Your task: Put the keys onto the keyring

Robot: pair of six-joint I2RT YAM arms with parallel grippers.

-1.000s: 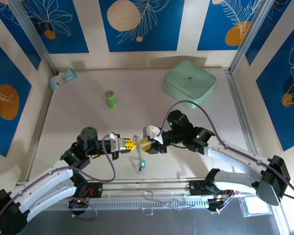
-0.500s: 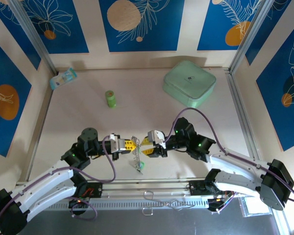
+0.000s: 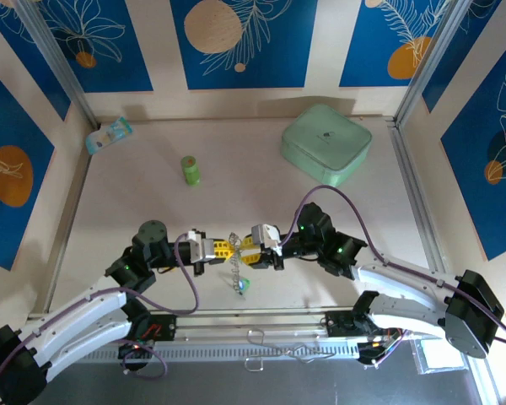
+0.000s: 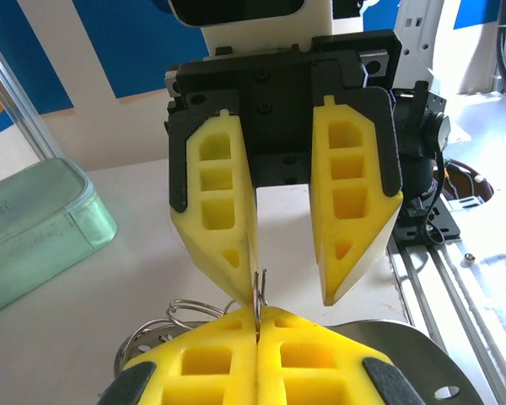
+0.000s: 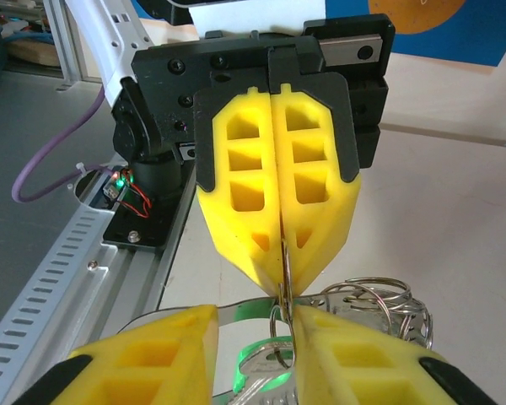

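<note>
The keyring [image 4: 260, 285] is a thin silver wire loop pinched edge-on in my left gripper [image 4: 259, 314], which is shut on it. In the top view the left gripper [image 3: 226, 248] and right gripper [image 3: 251, 254] meet tip to tip above the table. A beaded chain [image 3: 235, 269] hangs below them with a green-headed key [image 3: 243, 285] at its end. My right gripper [image 5: 253, 316] stands open; the ring wire [image 5: 284, 274] rests against its right finger [image 5: 363, 354]. The green key [image 5: 274, 361] dangles in the gap on a small ring. Other keys are hidden.
A bunch of silver rings [image 5: 373, 295] hangs with the keys between the grippers. A green bottle [image 3: 190, 170], a mint-green box [image 3: 325, 142] and a small packet [image 3: 109, 135] sit at the back. A metal rail [image 3: 320, 325] runs along the near edge.
The right gripper has moved slightly toward the left one, its jaws a little narrower. The chain and green key swung slightly. The left gripper has stayed put.
</note>
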